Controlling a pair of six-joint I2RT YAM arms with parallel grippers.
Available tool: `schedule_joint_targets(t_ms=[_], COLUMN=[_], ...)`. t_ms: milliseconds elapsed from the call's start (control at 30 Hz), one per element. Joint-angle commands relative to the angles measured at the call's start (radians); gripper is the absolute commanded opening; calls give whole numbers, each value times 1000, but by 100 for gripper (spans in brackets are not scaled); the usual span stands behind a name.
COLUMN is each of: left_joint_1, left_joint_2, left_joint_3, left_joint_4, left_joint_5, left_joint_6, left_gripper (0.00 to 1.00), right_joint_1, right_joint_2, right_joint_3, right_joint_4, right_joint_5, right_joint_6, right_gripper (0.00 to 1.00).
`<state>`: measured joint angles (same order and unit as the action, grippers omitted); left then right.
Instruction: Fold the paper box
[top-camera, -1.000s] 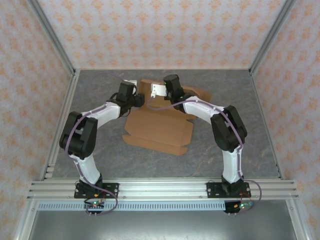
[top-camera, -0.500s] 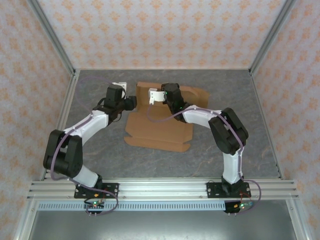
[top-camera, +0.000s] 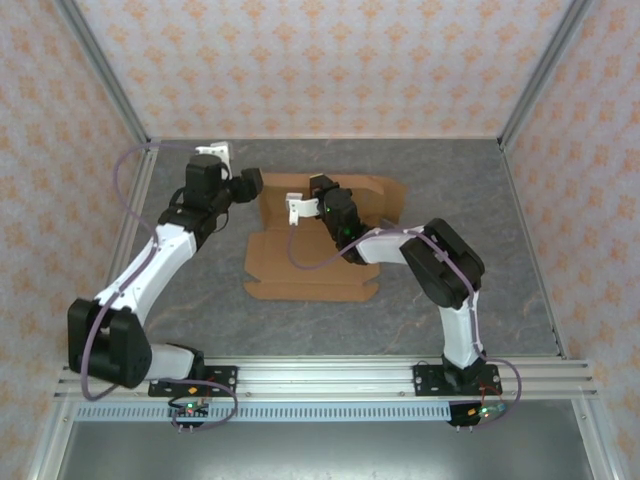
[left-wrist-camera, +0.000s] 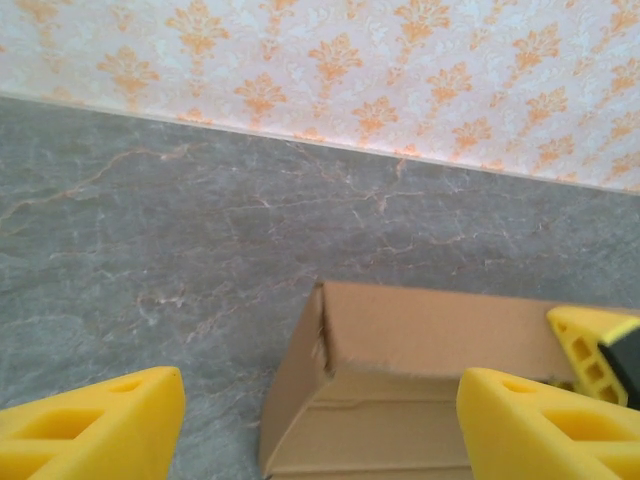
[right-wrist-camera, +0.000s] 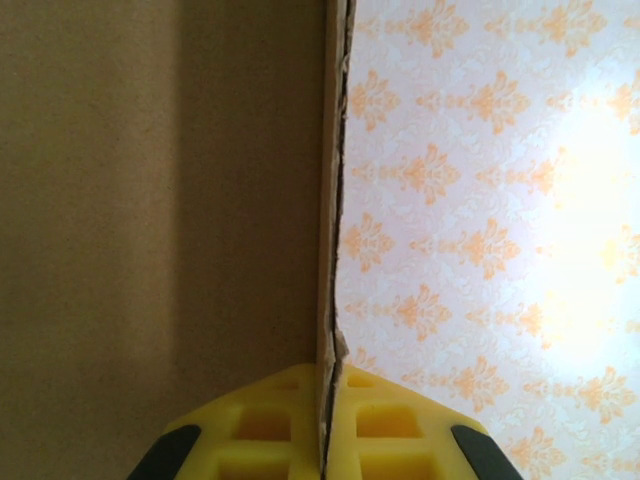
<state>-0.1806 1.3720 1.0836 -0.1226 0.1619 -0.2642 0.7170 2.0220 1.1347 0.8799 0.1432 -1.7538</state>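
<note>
The paper box (top-camera: 310, 268) is a brown cardboard sheet lying mid-table, its far panel (top-camera: 385, 190) raised. My right gripper (top-camera: 319, 188) is shut on the edge of an upright cardboard wall; in the right wrist view the yellow fingers (right-wrist-camera: 400, 425) pinch that thin edge (right-wrist-camera: 330, 250), the panel (right-wrist-camera: 150, 200) filling the left. My left gripper (top-camera: 250, 184) hangs open just left of the box's far-left corner, touching nothing. In the left wrist view that folded corner (left-wrist-camera: 325, 300) lies between and beyond its spread fingertips (left-wrist-camera: 100, 425), and the left gripper (left-wrist-camera: 320, 405) holds nothing.
Grey marbled table (top-camera: 200, 290) inside patterned walls (top-camera: 320, 60), with aluminium posts at the corners (top-camera: 105, 70). A yellow finger of the right gripper (left-wrist-camera: 590, 350) shows at the right edge of the left wrist view. Both arm bases sit on the near rail (top-camera: 320, 375).
My left gripper has pulled back to the left, away from the box, and opened wider. My right gripper has moved left and nearer with the cardboard wall still pinched; the box shifted slightly.
</note>
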Motion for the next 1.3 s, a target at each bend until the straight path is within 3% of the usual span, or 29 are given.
schedule_joint_targets(t_ms=[0, 367, 900, 1133, 1267], left_joint_1=[1, 1, 1, 2, 1], left_joint_2=[93, 204, 147, 126, 112], left_joint_3=[83, 96, -21, -63, -77], left_joint_4=[-93, -112, -62, -26, -12], left_joint_5=[3, -20, -36, -38, -43], left_joint_6=[17, 50, 44, 29, 31], left_gripper=[72, 71, 70, 70, 70], right_joint_1=[25, 45, 66, 120, 119], right_joint_2=[42, 26, -120, -302, -482], right_joint_3=[-6, -15, -79, -150, -134], right_joint_4=[59, 64, 12, -222, -577], right_joint_5=[-4, 10, 120, 229, 219], right_joint_6=[-30, -24, 101, 363, 693], right_gripper=[6, 11, 41, 63, 66])
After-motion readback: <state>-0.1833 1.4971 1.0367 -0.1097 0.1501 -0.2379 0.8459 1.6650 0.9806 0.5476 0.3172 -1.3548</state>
